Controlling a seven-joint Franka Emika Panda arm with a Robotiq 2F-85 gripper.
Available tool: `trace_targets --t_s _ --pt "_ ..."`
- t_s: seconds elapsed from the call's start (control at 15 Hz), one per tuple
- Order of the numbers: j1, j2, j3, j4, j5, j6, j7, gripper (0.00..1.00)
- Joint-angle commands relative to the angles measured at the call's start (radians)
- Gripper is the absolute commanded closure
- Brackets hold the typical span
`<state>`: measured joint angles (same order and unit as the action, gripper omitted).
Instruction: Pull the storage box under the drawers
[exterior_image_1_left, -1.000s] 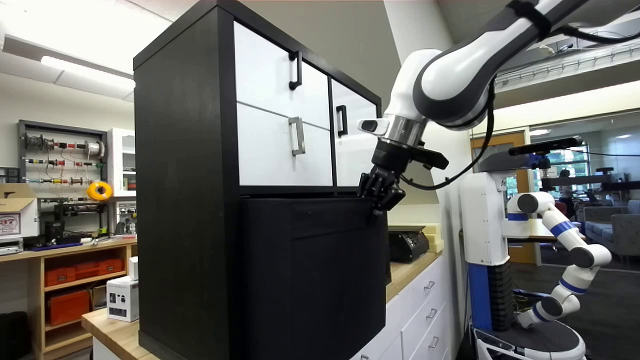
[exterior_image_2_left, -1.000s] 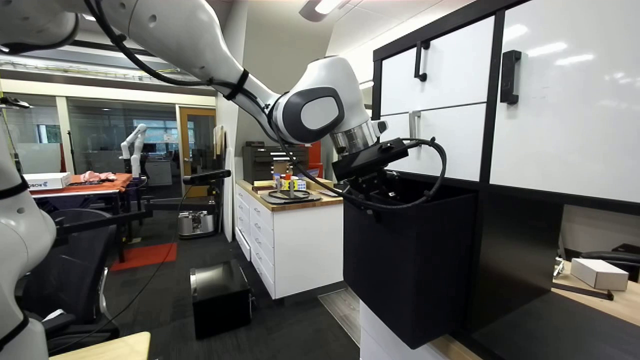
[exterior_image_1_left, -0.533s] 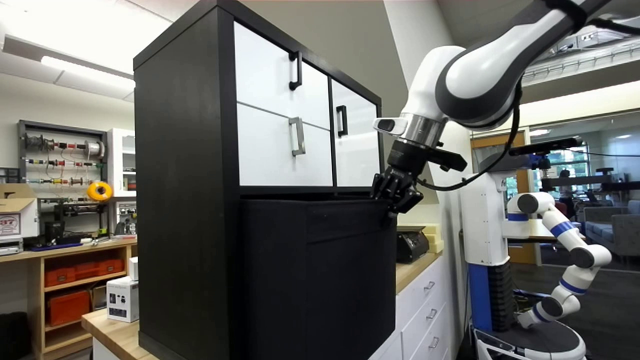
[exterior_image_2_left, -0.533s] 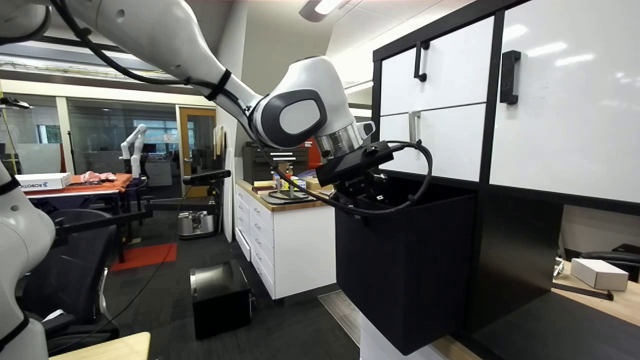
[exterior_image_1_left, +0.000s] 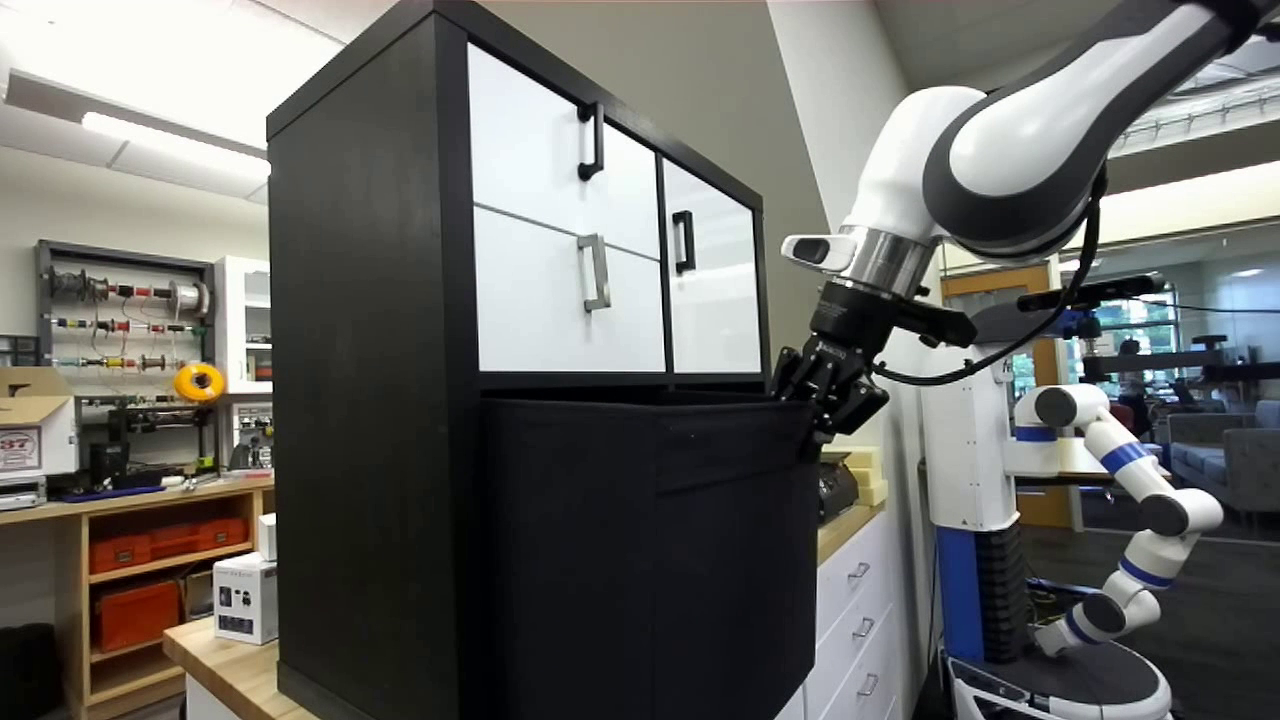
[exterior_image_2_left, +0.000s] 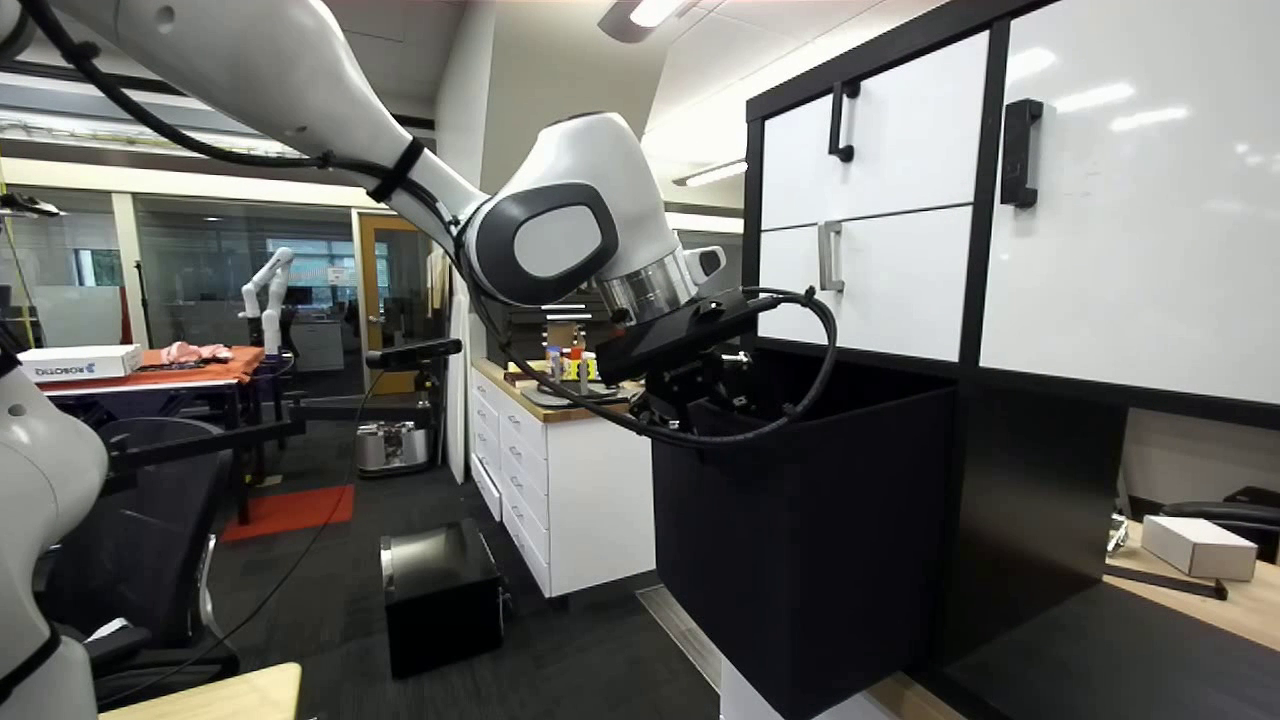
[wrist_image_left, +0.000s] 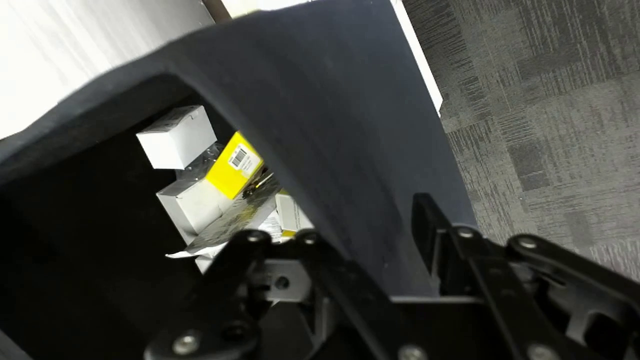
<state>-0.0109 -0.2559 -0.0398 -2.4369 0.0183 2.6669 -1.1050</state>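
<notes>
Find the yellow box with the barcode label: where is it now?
In the wrist view, the yellow box lies left of centre, inside the black storage box, to the lower right of a white box.

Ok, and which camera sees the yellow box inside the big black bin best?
The wrist view: it looks down into the bin, so the yellow box shows, with its white label. In both exterior views, the bin's walls hide the box.

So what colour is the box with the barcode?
The barcoded box is yellow, seen best in the wrist view.
</notes>
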Motion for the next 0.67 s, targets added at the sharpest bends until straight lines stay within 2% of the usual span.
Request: trace_targets --t_s 0.0,0.33,0.47,0.6 --pt "0.029 -0.040 -0.025 -0.057 -0.002 -0.004 0.036 0.38" --pt "0.059 -0.031 -0.020 -0.011 -0.009 0.009 0.020 0.05" --pt "0.061 -0.026 -0.012 0.006 -0.028 0.010 0.029 0.00" --pt "0.068 -0.020 -0.010 0.027 -0.034 0.006 0.029 0.00"
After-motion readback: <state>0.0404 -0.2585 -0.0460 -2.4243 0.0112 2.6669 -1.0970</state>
